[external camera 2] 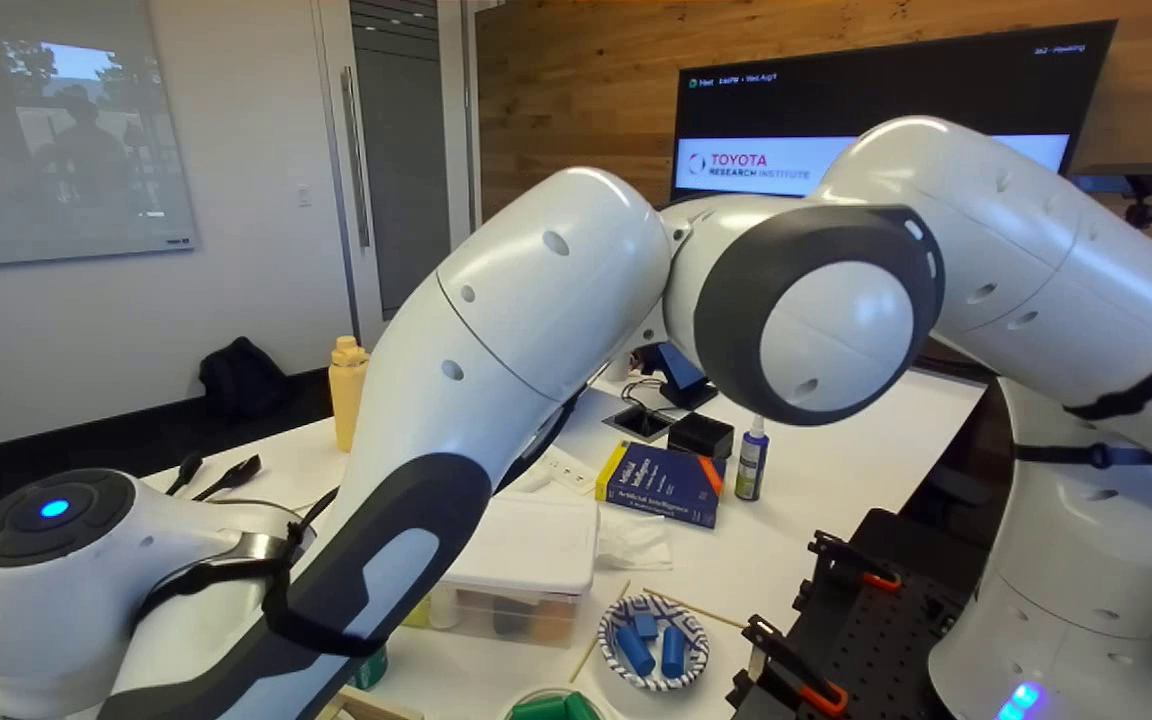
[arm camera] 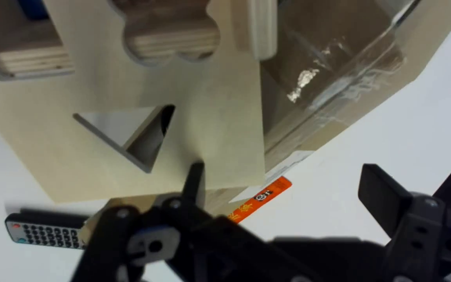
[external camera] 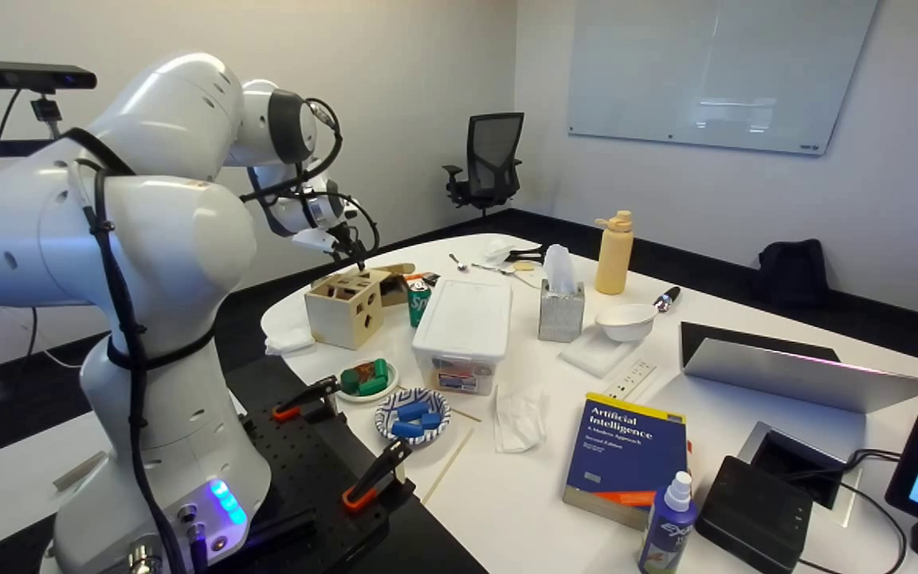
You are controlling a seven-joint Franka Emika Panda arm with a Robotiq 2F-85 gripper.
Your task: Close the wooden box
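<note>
A Sprite can (external camera: 419,304) stands near the wooden box (external camera: 342,315).

The light-tan rectangular wooden box (external camera: 331,323) is showing one pale tone on its side, while the black two-fingered claw (arm camera: 284,167) is showing small silver-grey parts. The flat white counter (external camera: 499,510) is appearing plain. The round blue-and-white bowl (external camera 2: 697,641) is wearing a geometric pattern, and the short blue blocks (external camera 2: 674,652) in it are presenting a solid colour. The thick dark-blue book (external camera: 626,454) is carrying white letters, a yellow edge and an orange band. In the wrist view, the long orange strip (arm camera: 262,199) is bearing yellow characters and a black-and-white emblem.
</note>
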